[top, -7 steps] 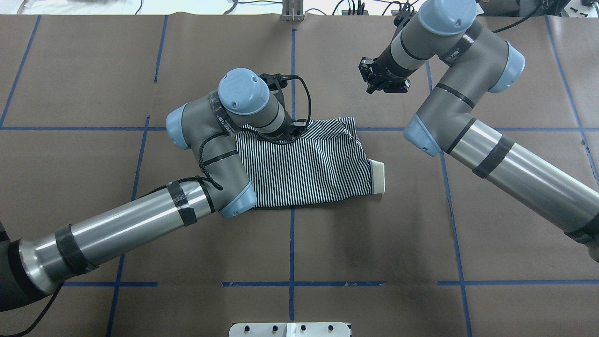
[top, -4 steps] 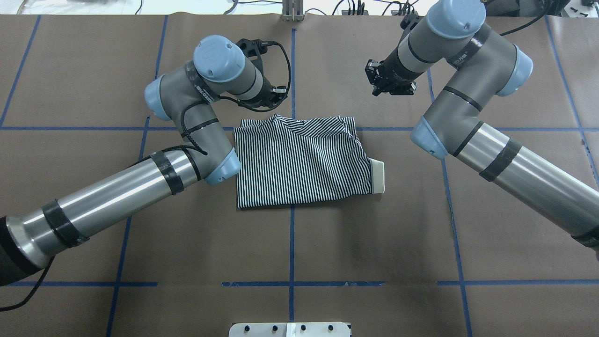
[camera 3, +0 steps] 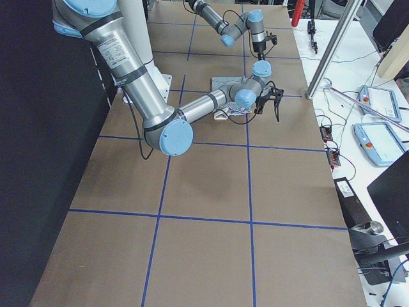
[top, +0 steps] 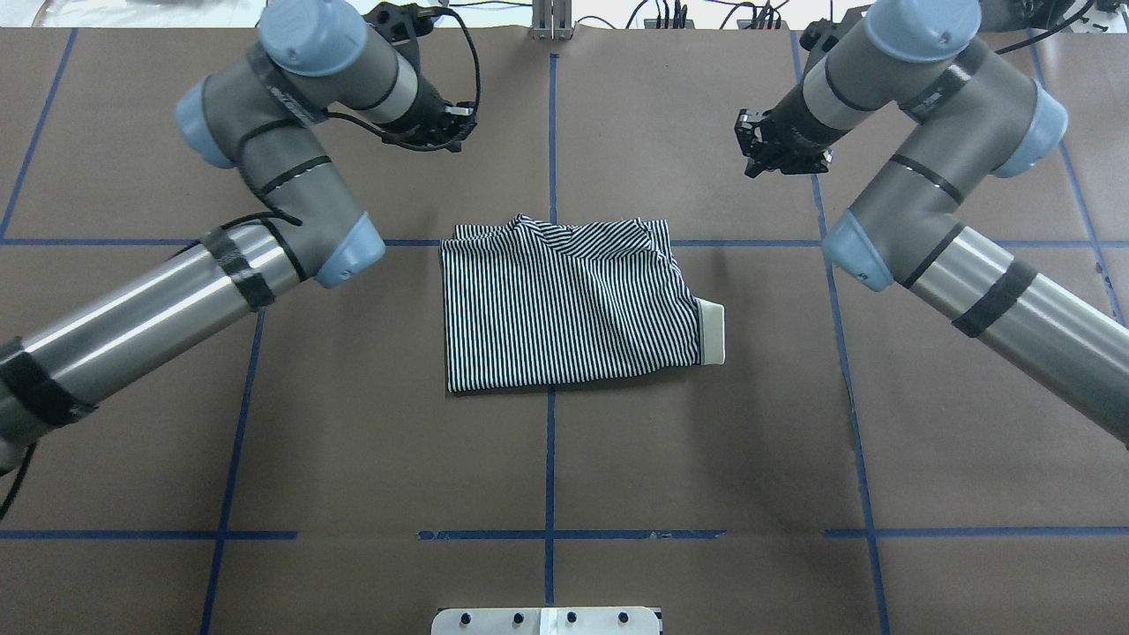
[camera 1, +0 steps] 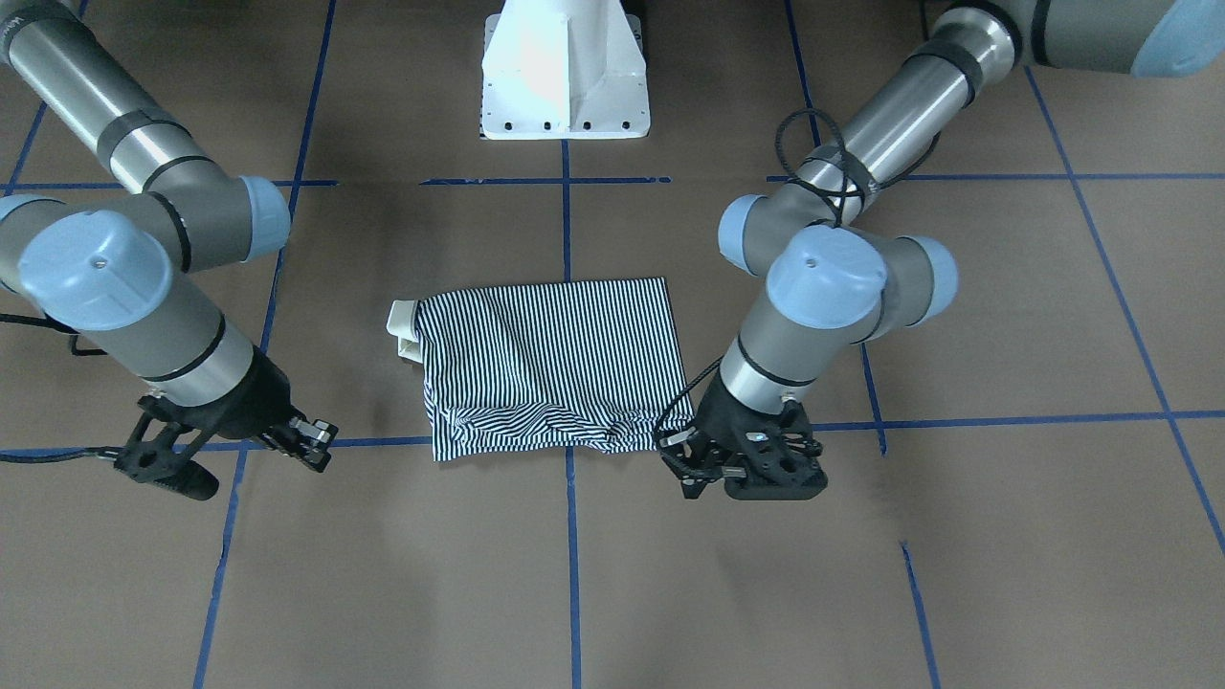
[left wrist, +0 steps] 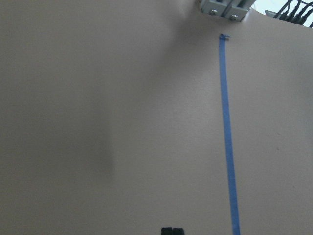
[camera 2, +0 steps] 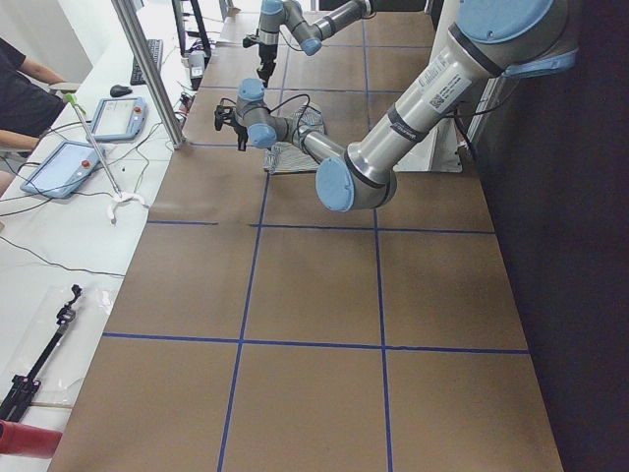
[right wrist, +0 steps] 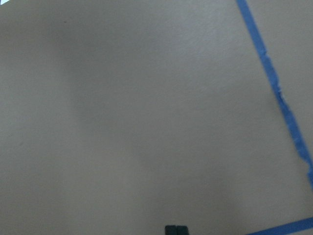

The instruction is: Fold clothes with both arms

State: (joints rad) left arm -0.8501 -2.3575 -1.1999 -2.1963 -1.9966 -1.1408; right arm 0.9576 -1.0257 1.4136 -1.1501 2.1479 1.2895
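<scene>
The striped polo shirt [top: 564,304] lies folded into a rectangle at the table's middle, also seen in the front view as the shirt [camera 1: 550,368]. Its cream collar [top: 713,331] sticks out at the right side. My left gripper [top: 454,128] hangs over bare table beyond the shirt's far left corner, apart from the cloth. My right gripper [top: 758,159] hovers past the far right corner, also clear of it. Each wrist view shows brown table, blue tape and two fingertips [left wrist: 172,231] [right wrist: 176,229] pressed together with nothing between them.
Blue tape lines [top: 551,441] grid the brown table cover. The white pedestal base [camera 1: 565,77] stands at the robot's side. A metal bracket [top: 551,18] and cables sit at the far edge. A desk with tablets [camera 2: 59,167] and a seated person [camera 2: 20,88] lie beyond it.
My left arm lifted off the shirt's far edge and swung back and to the left. My right arm drew away to the right. The shirt stays folded.
</scene>
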